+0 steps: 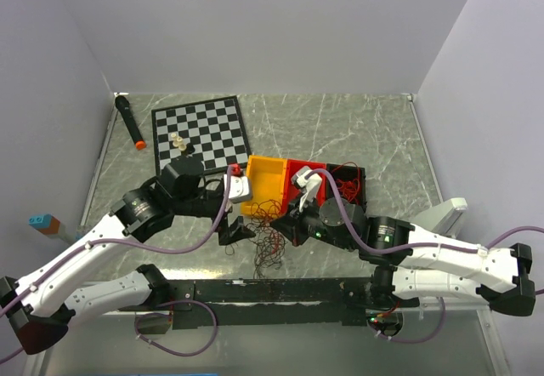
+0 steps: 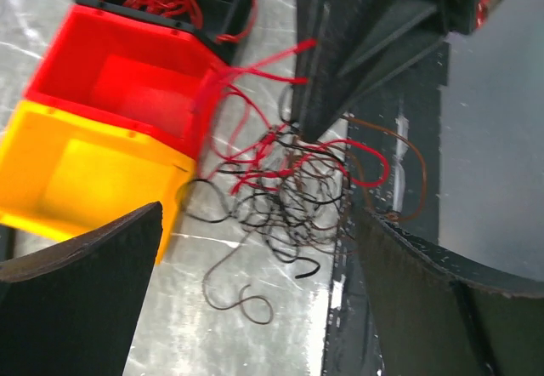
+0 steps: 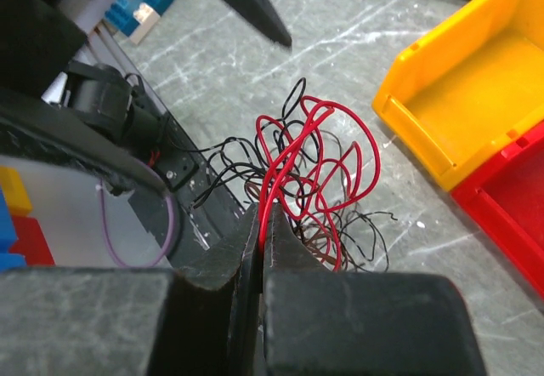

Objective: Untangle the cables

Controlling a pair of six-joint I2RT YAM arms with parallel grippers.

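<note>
The cables are a hand-sized tangle of thin red, black and brown wires hanging above the marble table, just in front of the bins. My right gripper is shut on a red wire of the tangle and holds its loops up off the table; in the top view it sits at the tangle's right edge. My left gripper is open and empty at the tangle's left edge. In the left wrist view its wide-apart fingers frame the tangle, with the right gripper's dark fingers above.
A yellow bin, a red bin and a black bin holding more red wire stand in a row behind the tangle. A chessboard with pieces and a black marker lie at the back left. A black base rail runs along the near edge.
</note>
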